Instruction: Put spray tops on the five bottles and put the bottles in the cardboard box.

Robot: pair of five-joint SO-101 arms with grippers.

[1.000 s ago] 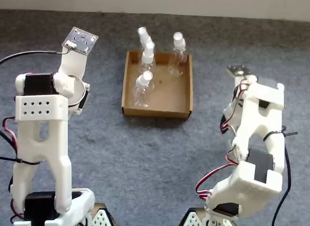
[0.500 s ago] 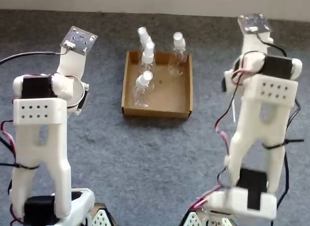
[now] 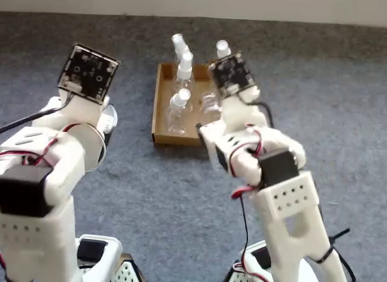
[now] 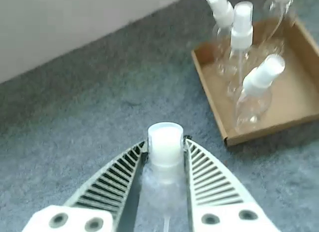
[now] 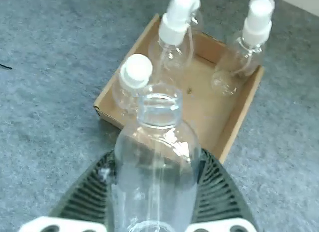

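Note:
My left gripper (image 4: 165, 145) is shut on a white spray top (image 4: 165, 142) whose thin tube hangs down between the fingers. It hovers over the grey carpet, off to one side of the cardboard box (image 4: 207, 90). My right gripper (image 5: 156, 162) is shut on a clear bottle (image 5: 157, 147) with an open neck and no top, held upright just short of the box (image 5: 244, 110). Several bottles with white spray tops stand in the box (image 3: 157, 106), among them one near the front (image 3: 179, 106) and one at the back right (image 3: 222, 49).
The grey carpet (image 3: 151, 191) covers the table around the box. In the high view both arms rise high, the left arm's camera board (image 3: 87, 73) at the left and the right arm's board (image 3: 233, 73) over the box's right half. A pale wall runs along the back.
The right arm swung from the table's right side to the middle, in front of the box. The left arm rose and tilted towards the camera.

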